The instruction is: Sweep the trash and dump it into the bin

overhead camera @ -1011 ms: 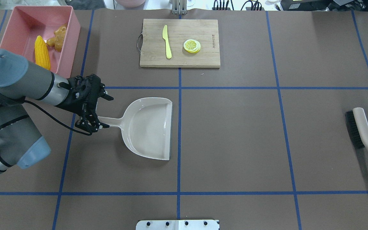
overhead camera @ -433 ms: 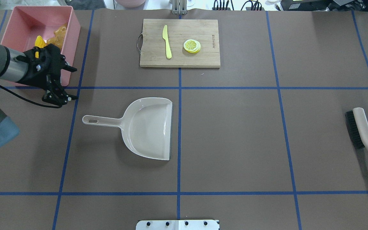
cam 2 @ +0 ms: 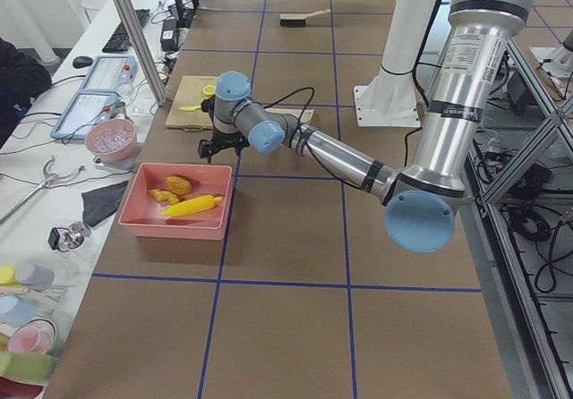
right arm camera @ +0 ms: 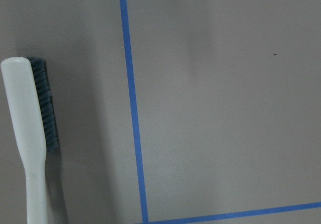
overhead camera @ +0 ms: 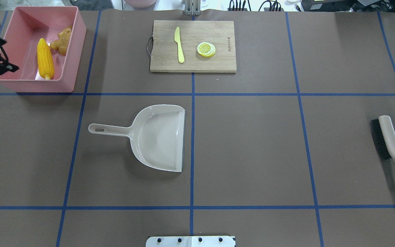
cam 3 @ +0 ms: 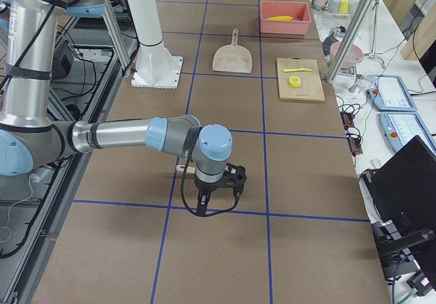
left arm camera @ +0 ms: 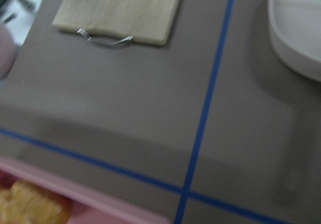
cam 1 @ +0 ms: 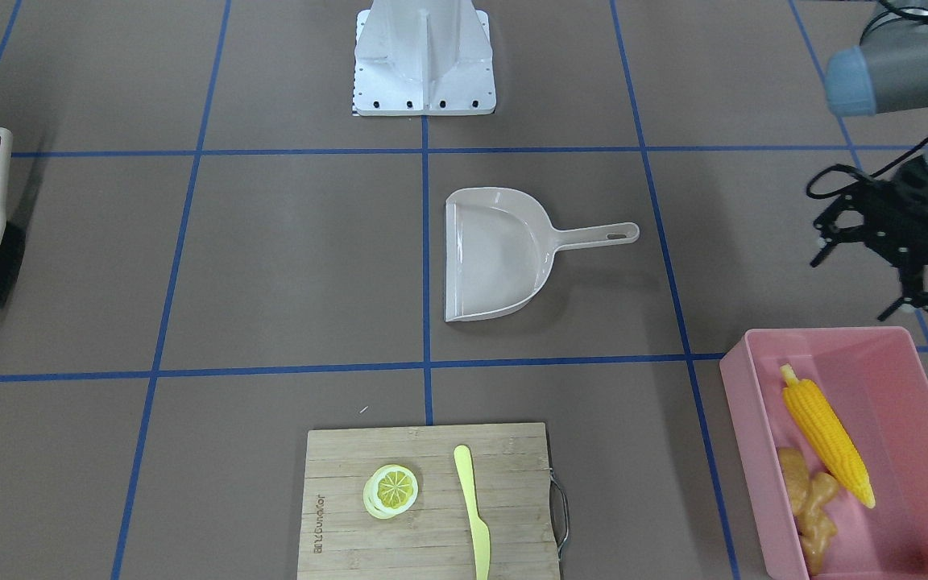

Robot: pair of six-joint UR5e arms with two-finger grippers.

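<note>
The pink bin (overhead camera: 71, 41) stands at the table's far left corner, at the near right in the front view (cam 1: 742, 387). In it lie the yellow corn cob (overhead camera: 45, 59) (cam 1: 826, 443) and the tan ginger root (overhead camera: 62, 38) (cam 1: 817, 499). My left gripper (cam 1: 855, 286) is open and empty, in the air beside the bin's outer side, at the overhead view's left edge (overhead camera: 7, 56). My right gripper (cam 3: 218, 189) shows only in the exterior right view, low over the table; it is open.
The beige dustpan (overhead camera: 159, 137) lies empty left of centre, its handle towards the left arm. A brush (overhead camera: 389, 140) lies at the right edge. A wooden cutting board (overhead camera: 218, 61) at the back holds a pale yellow knife (overhead camera: 179, 44) and a lemon slice (overhead camera: 206, 49).
My left gripper has left the dustpan handle and moved back and left, past the bin's front to its outer side. The dustpan has stayed in place.
</note>
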